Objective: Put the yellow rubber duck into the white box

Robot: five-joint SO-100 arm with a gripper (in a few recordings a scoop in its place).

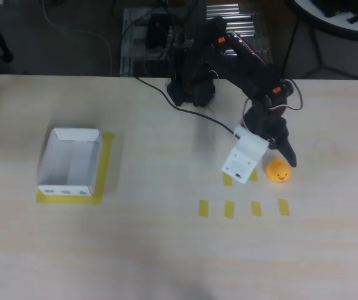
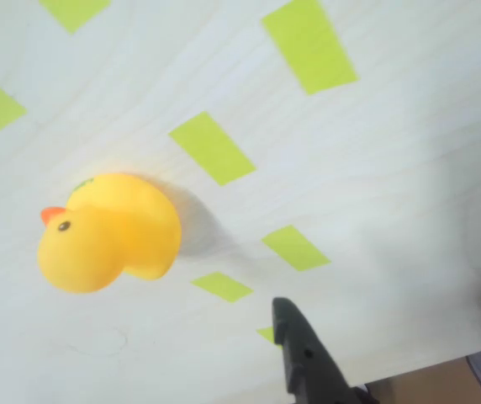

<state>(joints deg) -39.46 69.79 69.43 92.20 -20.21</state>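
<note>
Beside tape strips [image 1: 229, 209], yellow rubber duck [image 1: 278, 170], unobstructed

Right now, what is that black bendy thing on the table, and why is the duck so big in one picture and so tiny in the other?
The black bendy thing is a robot arm. At its end is a gripper, two fingers for pinching things. One picture comes from a camera looking down from above, so everything looks small. The other comes from a little camera riding on the arm's wrist, close to the table, so the yellow rubber duck looks huge. The black spike at the bottom there is one of the gripper's fingers.

On the table sit the duck, some flat yellow tape pieces and the white box, far to the left in the overhead view. The gripper holds nothing; the duck sits on the table right beside it.
</note>
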